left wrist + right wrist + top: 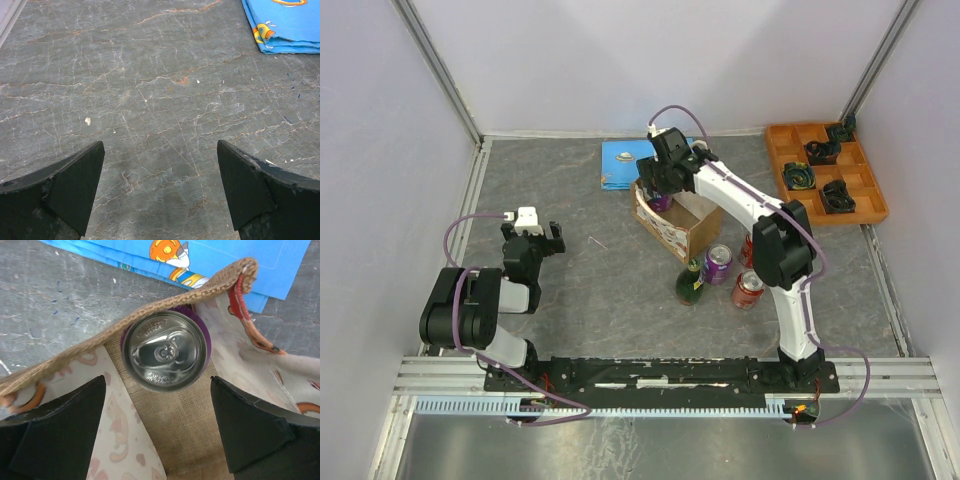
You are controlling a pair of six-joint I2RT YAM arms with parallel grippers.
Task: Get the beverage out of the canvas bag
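Observation:
The tan canvas bag (677,227) stands open mid-table. A purple can (660,203) stands upright inside it at its far end; the right wrist view shows its silver top (165,357) against the bag's woven rim (150,302). My right gripper (661,178) hovers open just above the bag's mouth, its fingers (65,425) spread wider than the can and empty. My left gripper (532,238) is open and empty over bare table at the left, far from the bag.
A green bottle (691,284), a purple can (718,264) and a red can (748,289) stand just in front of the bag. A blue cloth (622,163) lies behind it. An orange tray (778,150) with dark parts sits at the back right.

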